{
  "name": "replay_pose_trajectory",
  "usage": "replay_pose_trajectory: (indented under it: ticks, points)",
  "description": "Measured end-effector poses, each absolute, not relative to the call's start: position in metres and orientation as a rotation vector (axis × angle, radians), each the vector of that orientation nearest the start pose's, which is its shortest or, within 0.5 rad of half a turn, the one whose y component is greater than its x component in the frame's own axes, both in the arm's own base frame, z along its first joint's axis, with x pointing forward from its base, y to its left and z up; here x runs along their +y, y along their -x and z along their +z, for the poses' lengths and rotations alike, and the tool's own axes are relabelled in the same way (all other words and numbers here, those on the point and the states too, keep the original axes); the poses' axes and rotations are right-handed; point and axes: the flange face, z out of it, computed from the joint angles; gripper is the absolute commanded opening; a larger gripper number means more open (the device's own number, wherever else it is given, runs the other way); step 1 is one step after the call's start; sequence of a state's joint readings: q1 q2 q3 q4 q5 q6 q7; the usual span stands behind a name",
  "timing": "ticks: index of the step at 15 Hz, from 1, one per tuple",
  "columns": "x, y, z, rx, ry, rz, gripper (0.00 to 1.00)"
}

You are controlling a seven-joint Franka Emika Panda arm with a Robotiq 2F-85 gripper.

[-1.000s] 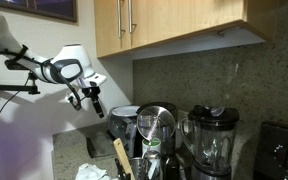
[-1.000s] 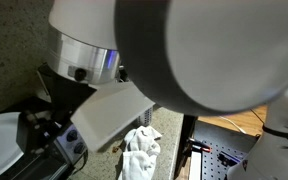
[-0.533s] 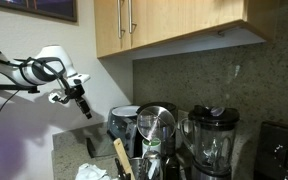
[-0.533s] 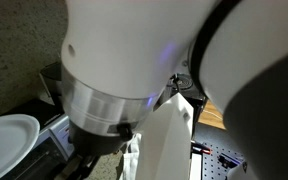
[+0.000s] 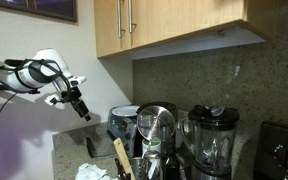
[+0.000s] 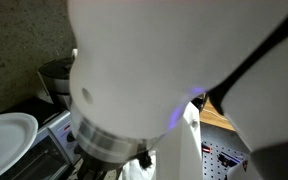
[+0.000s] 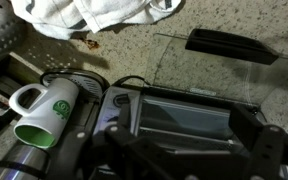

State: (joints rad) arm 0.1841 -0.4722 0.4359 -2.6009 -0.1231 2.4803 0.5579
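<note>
In an exterior view my gripper (image 5: 82,108) hangs in the air at the left, above the counter's left end, pointing down and to the right. It is open and holds nothing. In the wrist view the gripper (image 7: 189,142) looks down with its dark fingers (image 7: 269,140) spread wide. Between them lies a black appliance with a glass panel (image 7: 184,118). A white mug with a green inside (image 7: 46,112) stands upright to the left. A crumpled white cloth (image 7: 94,12) lies at the top edge.
A blender (image 5: 212,140), a shiny metal kettle (image 5: 156,126) and a wooden utensil (image 5: 121,158) crowd the counter under the wooden cabinets (image 5: 174,25). A flat black piece (image 7: 232,45) lies on the speckled counter. The arm fills most of an exterior view beside a white plate (image 6: 4,135).
The arm has swung left, away from the kettle, carrying the gripper left and slightly lower. The jaws have stayed open and empty.
</note>
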Motion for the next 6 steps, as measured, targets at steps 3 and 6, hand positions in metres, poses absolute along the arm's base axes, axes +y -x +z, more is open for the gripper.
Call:
replay_pose_trajectory:
  ticks: [3, 6]
  points:
    - [0.2475, -0.3429, 0.4290, -0.222, 3.146, -0.652, 1.00]
    - [0.2472, -0.3431, 0.4290, -0.221, 3.147, -0.652, 1.00]
